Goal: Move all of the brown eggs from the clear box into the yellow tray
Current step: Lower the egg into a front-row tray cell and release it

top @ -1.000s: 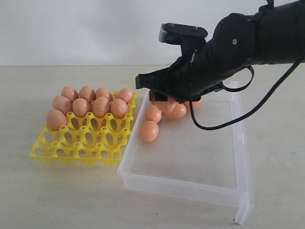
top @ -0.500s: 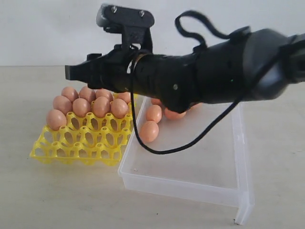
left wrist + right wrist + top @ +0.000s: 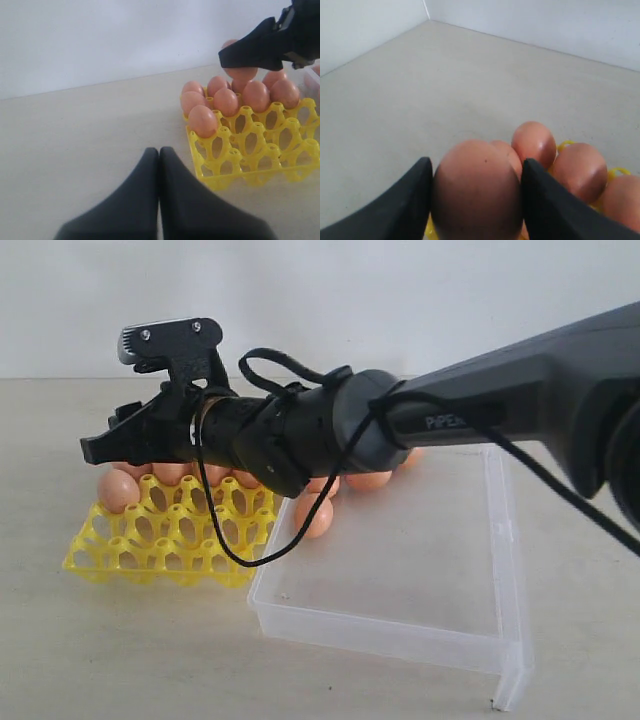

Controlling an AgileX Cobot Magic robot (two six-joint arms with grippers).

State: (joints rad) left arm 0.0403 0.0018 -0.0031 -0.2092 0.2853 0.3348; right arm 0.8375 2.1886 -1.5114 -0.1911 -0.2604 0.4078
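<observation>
The left pincer (image 3: 159, 152) sits pressed together and empty, with the yellow tray (image 3: 235, 170) ahead of it. The right pincer (image 3: 100, 449) is clamped on a brown egg (image 3: 476, 192), carrying it over the tray. The next move probably calls for an empty cup beneath and a gentle lowering. Other eggs (image 3: 312, 515) lie behind it in the clear box (image 3: 380, 635).

Seemingly "PiPER", white lettering on right arm (image 3: 520, 380)

A pale beige tabletop (image 3: 110, 650) meets what seems a white wall (image 3: 320, 295).
</observation>
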